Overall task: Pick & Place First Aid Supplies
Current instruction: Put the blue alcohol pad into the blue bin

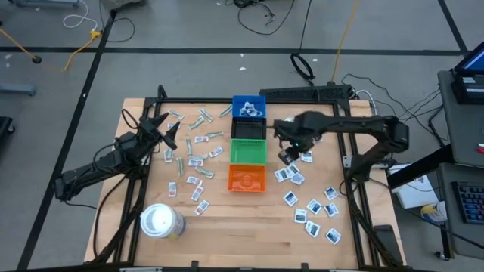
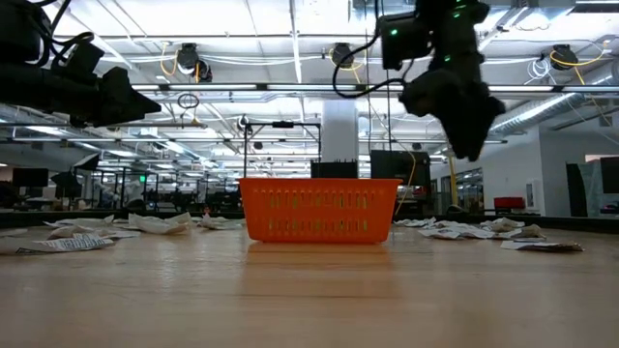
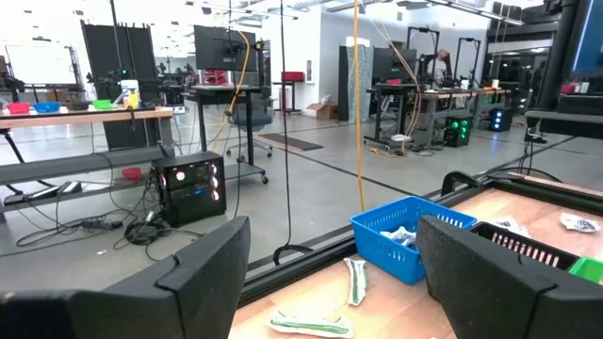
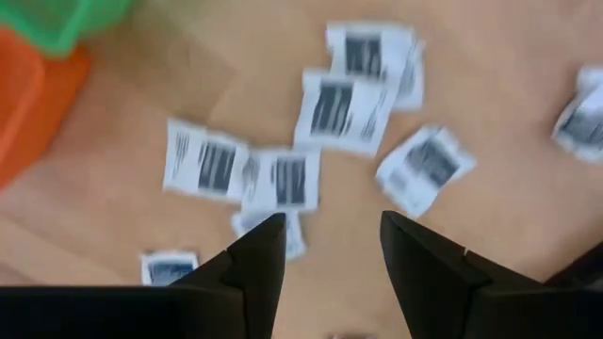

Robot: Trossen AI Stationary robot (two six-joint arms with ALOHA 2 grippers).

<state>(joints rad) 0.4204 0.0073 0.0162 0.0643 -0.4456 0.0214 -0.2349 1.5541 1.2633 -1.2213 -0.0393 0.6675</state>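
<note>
Right gripper hung over cluster of white square packets beside orange bin, fingers parted, empty. Packets overlapped: risk was pinching two together or sliding flat one. Left gripper idled near green-grey wrappers, fingers spread, empty

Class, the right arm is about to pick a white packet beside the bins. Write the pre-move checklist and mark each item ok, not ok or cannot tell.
1. Right gripper open, nothing between its fingers: ok.
2. White packets lie under it on the table: ok.
3. One packet lies apart from the others: not ok, several overlap.
4. Gripper raised clear of the orange bin: ok.
5. Left gripper waits open over its own side: ok.
</note>
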